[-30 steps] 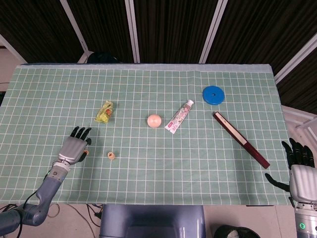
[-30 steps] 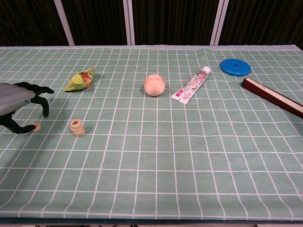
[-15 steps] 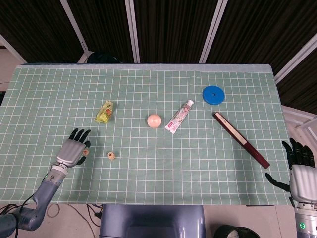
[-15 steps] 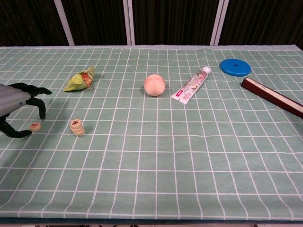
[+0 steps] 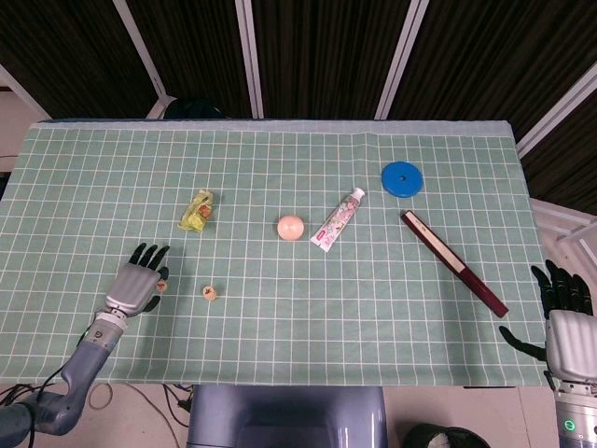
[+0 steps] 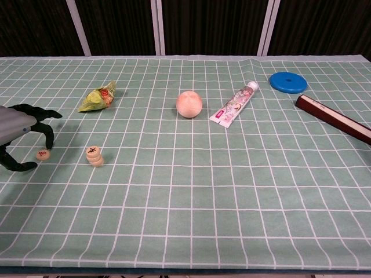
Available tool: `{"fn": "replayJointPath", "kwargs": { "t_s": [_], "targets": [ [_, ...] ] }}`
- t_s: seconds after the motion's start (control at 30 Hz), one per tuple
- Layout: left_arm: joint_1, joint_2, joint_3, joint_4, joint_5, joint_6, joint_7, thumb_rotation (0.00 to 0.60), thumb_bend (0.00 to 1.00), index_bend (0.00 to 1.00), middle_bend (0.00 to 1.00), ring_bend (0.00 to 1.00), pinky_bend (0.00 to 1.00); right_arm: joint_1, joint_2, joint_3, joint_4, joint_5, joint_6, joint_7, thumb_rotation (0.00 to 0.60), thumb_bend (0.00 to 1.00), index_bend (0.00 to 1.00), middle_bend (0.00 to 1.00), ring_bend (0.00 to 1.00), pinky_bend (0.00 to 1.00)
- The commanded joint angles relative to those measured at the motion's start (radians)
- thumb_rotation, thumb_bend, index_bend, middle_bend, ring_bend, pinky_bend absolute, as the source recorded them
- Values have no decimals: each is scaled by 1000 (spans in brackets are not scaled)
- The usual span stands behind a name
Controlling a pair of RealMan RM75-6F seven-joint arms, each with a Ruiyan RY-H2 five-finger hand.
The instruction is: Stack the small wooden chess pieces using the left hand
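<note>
A short stack of small round wooden chess pieces (image 5: 211,293) (image 6: 94,155) stands on the green checked cloth at the left front. One more piece (image 6: 42,154) (image 5: 161,287) lies flat on the cloth to its left. My left hand (image 5: 138,283) (image 6: 14,128) hovers over that single piece with its fingers arched and apart. The piece sits between a finger and the thumb, touching neither. My right hand (image 5: 564,313) hangs off the table's right edge, fingers spread and empty.
A yellow crumpled wrapper (image 5: 197,210) (image 6: 98,97) lies behind the stack. A peach ball (image 6: 189,104), a toothpaste tube (image 6: 234,104), a blue disc (image 6: 288,81) and a dark red bar (image 6: 333,118) spread across the middle and right.
My left hand has drawn back toward the left front edge. Its thumb has come away from the single piece, which stays on the cloth. The right hand has not moved.
</note>
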Motion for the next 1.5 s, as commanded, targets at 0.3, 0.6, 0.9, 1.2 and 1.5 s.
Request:
{"fn": "replayJointPath", "kwargs": {
  "t_s": [0.3, 0.6, 0.9, 1.2, 1.5],
  "targets": [
    [0, -12, -6, 8, -4, -11, 17, 600, 282, 455, 20, 0, 0, 0, 0, 2, -1, 4, 0, 2, 600, 232, 119, 13, 0, 0],
    [4, -14, -8, 10, -10, -14, 31, 600, 292, 472, 22, 0, 0, -1, 0, 3, -1, 3, 2, 3, 600, 233, 119, 13, 0, 0],
    [4, -13, -10, 7, -8, -16, 33, 600, 306, 489, 27, 0, 0, -1, 0, 4, -3, 7, 1, 3, 600, 233, 119, 13, 0, 0],
    [3, 0, -14, -27, 14, -8, 18, 600, 307, 493, 28, 0, 0, -2, 1, 5, -4, 8, 1, 4, 600, 232, 119, 13, 0, 0],
    [-22, 41, -45, -144, 23, 2, 41, 600, 307, 494, 28, 0, 0, -2, 0, 5, -4, 8, 1, 3, 600, 232, 119, 13, 0, 0]
  ]
}}
